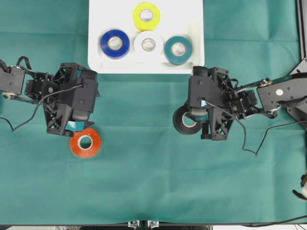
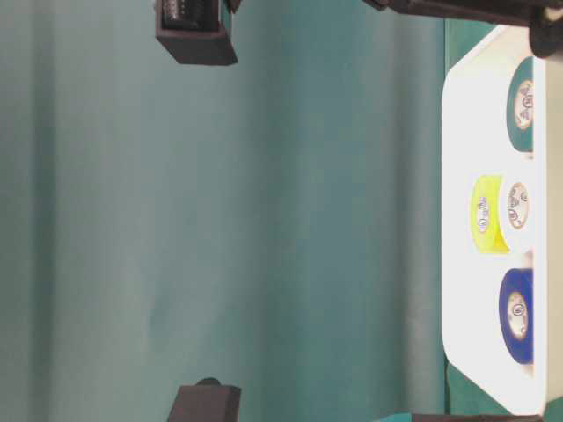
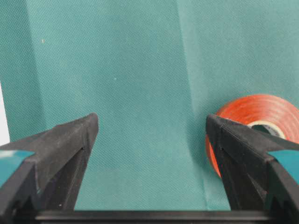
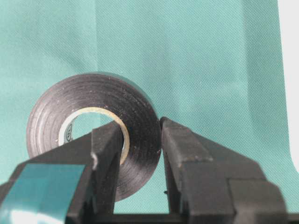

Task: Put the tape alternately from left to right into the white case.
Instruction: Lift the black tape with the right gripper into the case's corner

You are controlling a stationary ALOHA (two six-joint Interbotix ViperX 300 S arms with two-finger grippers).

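**A:** How far along is it?

**B:** Four rolls already lie in the white case [image 1: 96, 28]: a blue roll [image 1: 115, 43], a yellow roll [image 1: 146, 16], a white roll [image 1: 148, 44] and a teal roll [image 1: 178, 50]. Two are outside it, so I judge the job about two-thirds done.

**A:** And those two?

**B:** The black roll [image 4: 100, 135] is pinched in the right gripper [image 4: 140, 140]: one finger goes through the core, the other presses on the outer wall (the wrist view shows this plainly). The roll sits roughly flat in that grip, and the case is just ahead of the gripper, its rim near the wrist housing in the overhead view.

**A:** The left side?

**B:** The left gripper [image 3: 152, 135] holds nothing, its jaws spread apart over bare green cloth [image 1: 153, 182]. The orange roll [image 1: 85, 142] lies flat just off the tip of one finger, outside the gap, not between the fingers.

**A:** So what's left?

**B:** My guess: carry the black roll forward into the case and let go, then the left side takes the orange one. There looks to be free space in the case beside the yellow roll.
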